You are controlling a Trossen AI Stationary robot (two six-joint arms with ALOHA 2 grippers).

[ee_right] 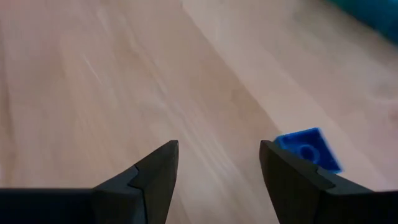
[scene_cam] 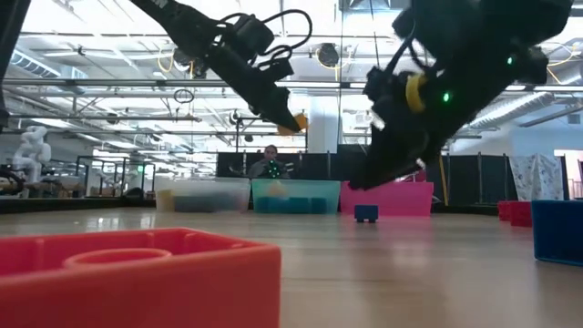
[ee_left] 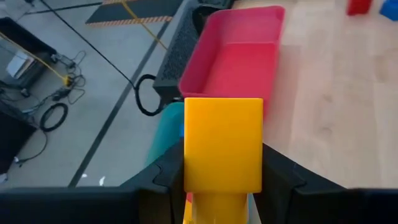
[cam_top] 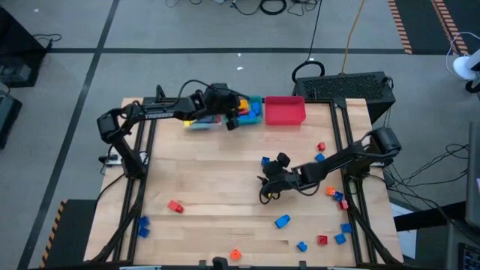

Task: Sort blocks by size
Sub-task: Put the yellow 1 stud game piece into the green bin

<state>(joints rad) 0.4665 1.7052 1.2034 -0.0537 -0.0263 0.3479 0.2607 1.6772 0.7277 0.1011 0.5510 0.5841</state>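
So these blocks look like hard, light plastic, nothing fragile, but the smooth sides could be slippery, so I'd pinch across two flat opposite faces and stay off the studs and corners. The left gripper (ee_left: 222, 180) is doing just that: it's clamped on a yellow block (ee_left: 224, 142), flat sides between the fingers, up over the teal bin (cam_top: 251, 109) next to the red bin (cam_top: 285, 111) at the far edge of the table (cam_top: 217, 180). The right gripper (ee_right: 217, 168) hangs low over mid-table with its fingers spread and nothing in them. A small blue block (ee_right: 309, 148) lies just beside one finger, so it probably needs a nudge sideways to straddle it. Other blocks are scattered mostly toward the near right corner.
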